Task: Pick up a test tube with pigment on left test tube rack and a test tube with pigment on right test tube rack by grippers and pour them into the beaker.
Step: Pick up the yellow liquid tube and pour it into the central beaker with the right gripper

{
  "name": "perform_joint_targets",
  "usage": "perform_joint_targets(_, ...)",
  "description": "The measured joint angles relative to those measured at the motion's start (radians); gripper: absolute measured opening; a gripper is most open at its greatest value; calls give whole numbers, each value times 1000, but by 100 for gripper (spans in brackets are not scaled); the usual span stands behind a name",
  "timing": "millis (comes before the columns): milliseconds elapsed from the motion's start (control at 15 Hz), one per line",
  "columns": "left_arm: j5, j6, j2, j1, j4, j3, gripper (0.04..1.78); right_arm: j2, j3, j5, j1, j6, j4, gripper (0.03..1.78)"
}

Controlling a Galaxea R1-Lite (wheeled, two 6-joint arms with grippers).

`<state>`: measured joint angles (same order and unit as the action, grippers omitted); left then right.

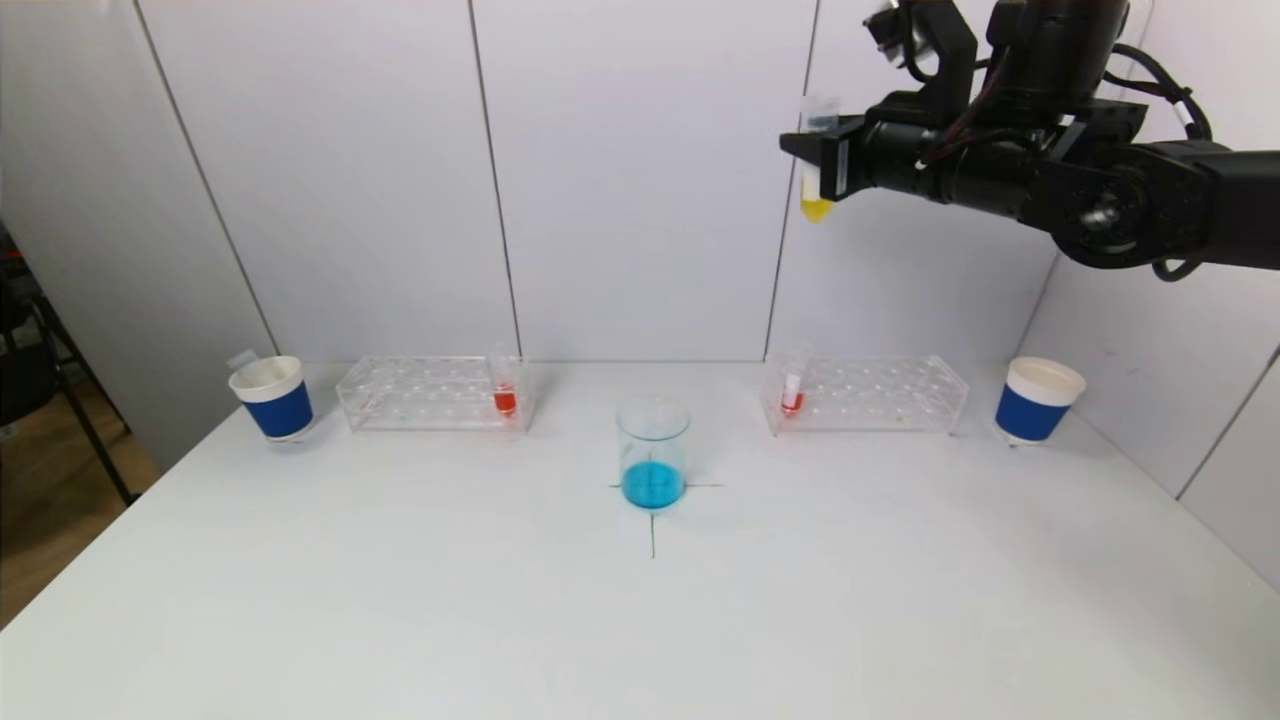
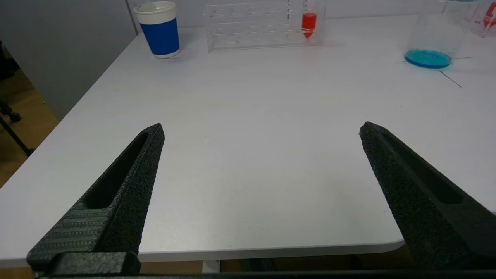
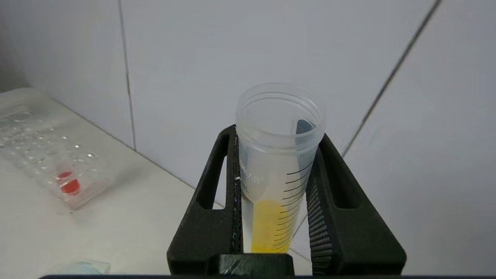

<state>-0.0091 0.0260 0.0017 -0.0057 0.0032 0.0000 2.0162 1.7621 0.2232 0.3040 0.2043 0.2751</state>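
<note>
My right gripper hangs high above the right rack, shut on an upright test tube with yellow pigment. In the right wrist view the tube sits clamped between both fingers, its mouth open. The beaker, holding blue liquid, stands at the table's middle. The left rack holds a red test tube at its inner end. The right rack holds a red test tube. My left gripper is open and empty, low over the table's near left edge, out of the head view.
A blue and white paper cup stands left of the left rack, and another cup right of the right rack. A black cross marks the table under the beaker. The white wall rises right behind the racks.
</note>
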Motion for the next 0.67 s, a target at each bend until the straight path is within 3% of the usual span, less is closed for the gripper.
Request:
perform_joint_targets(200, 0, 0, 0, 0, 0, 0, 176, 32, 31, 94, 46, 111, 3, 52)
perform_joint_targets(400, 0, 0, 0, 0, 0, 0, 176, 76, 56, 171, 60, 291, 9, 52)
perform_joint_targets(533, 0, 0, 0, 0, 0, 0, 176, 113, 80, 255, 61, 418, 24, 52)
perform_joint_targets(667, 0, 0, 0, 0, 0, 0, 176, 157, 112, 321, 60, 503, 24, 52)
